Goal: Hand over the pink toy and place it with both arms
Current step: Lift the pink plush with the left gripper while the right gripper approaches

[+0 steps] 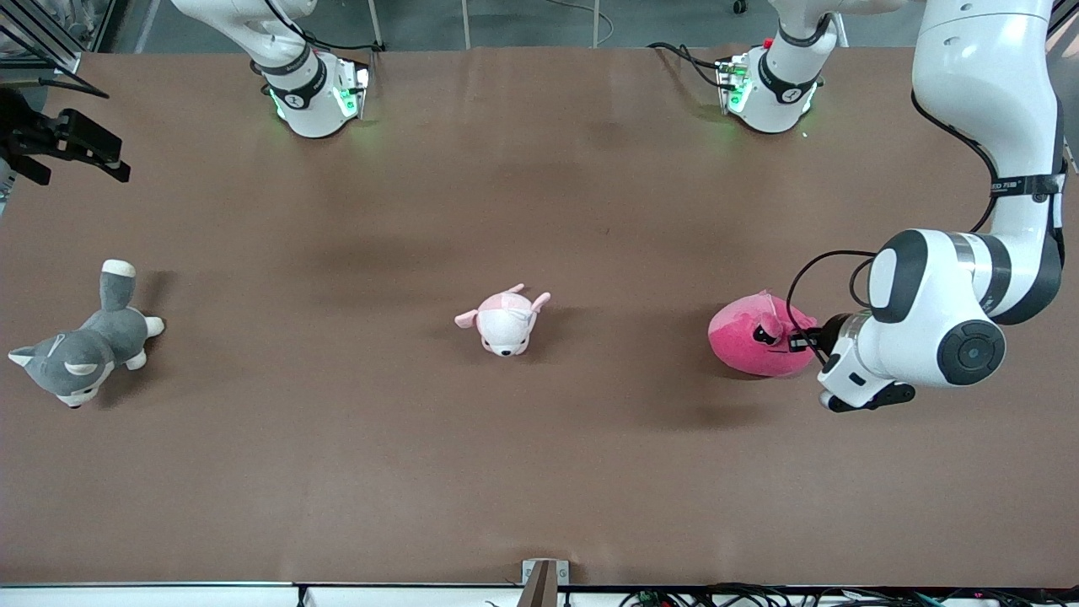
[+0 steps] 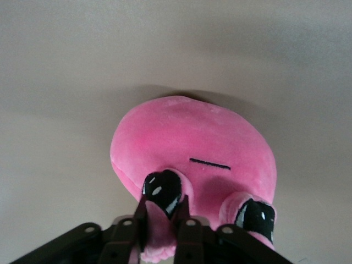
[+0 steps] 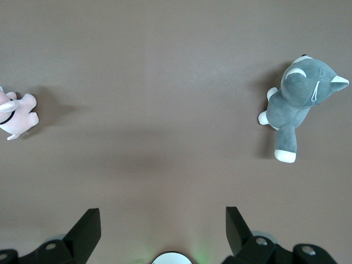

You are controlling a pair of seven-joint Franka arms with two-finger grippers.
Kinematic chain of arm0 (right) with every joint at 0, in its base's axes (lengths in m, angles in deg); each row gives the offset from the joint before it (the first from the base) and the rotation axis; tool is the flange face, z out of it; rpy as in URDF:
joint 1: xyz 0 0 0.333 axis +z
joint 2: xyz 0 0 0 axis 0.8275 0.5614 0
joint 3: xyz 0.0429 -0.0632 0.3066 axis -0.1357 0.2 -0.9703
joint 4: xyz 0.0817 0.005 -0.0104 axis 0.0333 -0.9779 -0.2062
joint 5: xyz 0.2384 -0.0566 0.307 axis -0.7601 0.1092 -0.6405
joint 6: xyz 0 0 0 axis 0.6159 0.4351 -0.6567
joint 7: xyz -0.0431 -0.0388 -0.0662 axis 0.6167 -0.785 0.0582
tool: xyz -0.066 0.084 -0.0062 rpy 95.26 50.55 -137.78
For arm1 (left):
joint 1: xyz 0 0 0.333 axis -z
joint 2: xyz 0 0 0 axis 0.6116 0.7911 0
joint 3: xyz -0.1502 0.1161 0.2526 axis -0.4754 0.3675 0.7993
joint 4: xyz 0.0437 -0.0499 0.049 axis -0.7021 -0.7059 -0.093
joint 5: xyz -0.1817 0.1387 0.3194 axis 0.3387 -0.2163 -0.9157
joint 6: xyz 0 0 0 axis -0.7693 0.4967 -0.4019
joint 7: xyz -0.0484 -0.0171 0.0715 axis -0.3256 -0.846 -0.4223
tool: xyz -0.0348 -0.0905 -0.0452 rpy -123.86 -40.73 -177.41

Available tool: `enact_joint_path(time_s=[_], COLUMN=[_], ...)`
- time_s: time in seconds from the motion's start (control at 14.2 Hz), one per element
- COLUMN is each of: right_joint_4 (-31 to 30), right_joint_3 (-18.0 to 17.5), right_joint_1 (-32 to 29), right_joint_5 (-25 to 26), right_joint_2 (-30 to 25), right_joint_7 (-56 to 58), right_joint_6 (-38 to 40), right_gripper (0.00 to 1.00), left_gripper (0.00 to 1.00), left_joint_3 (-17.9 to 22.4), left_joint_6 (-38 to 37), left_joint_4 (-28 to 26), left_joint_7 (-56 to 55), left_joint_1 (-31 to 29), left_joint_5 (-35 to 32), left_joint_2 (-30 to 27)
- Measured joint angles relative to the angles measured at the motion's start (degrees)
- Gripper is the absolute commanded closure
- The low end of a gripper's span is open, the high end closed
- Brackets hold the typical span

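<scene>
The pink toy [image 1: 753,339], a round hot-pink plush with angry black eyes, lies on the brown table toward the left arm's end. My left gripper [image 1: 807,342] is at its side, above the table top. In the left wrist view the left gripper [image 2: 164,204] is shut on a fold of the pink toy [image 2: 192,143] beside one black eye. My right gripper [image 3: 160,212] is open and empty, high over the table near the right arm's base; it is at the left edge of the front view.
A pale pink-and-white puppy plush [image 1: 506,320] lies mid-table, also in the right wrist view [image 3: 16,114]. A grey-and-white husky plush [image 1: 80,350] lies toward the right arm's end, also in the right wrist view [image 3: 300,99]. My right gripper [image 1: 59,143] overhangs that end.
</scene>
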Motion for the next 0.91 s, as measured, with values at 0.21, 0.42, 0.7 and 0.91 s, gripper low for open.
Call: enact_joint_path(time_s=[0.21,0.42,0.7,0.91], right_joint_4=[0.1,0.31,-0.01,-0.07], right_joint_3=[0.04,0.26,1.02,1.23], right_joint_1=[0.0,-0.06,-0.55,-0.76], right_joint_5=[0.0,0.11,0.15,0.16], right_joint_2=[0.0,0.02,2.02,7.33], right_joint_7=[0.0,-0.02,-0.02,0.01], right_joint_6=[-0.13,-0.55,-2.44,-4.6], right_gripper=[0.0,0.0,0.0,0.0], left_gripper=[1.0,1.0,1.0,1.0], left_joint_3=[-0.08,-0.68,-2.51,-4.61], left_joint_6=[-0.03,0.01,-0.46,-1.37], left_joint_4=[0.0,0.31,3.43,6.49], left_joint_7=[0.01,0.03,-0.05,-0.71], left_joint_1=[0.04,0.08,0.21,0.49], left_joint_5=[0.0,0.03,2.28,7.62], left_joint_2=[-0.01,-0.67,-3.17,-4.45])
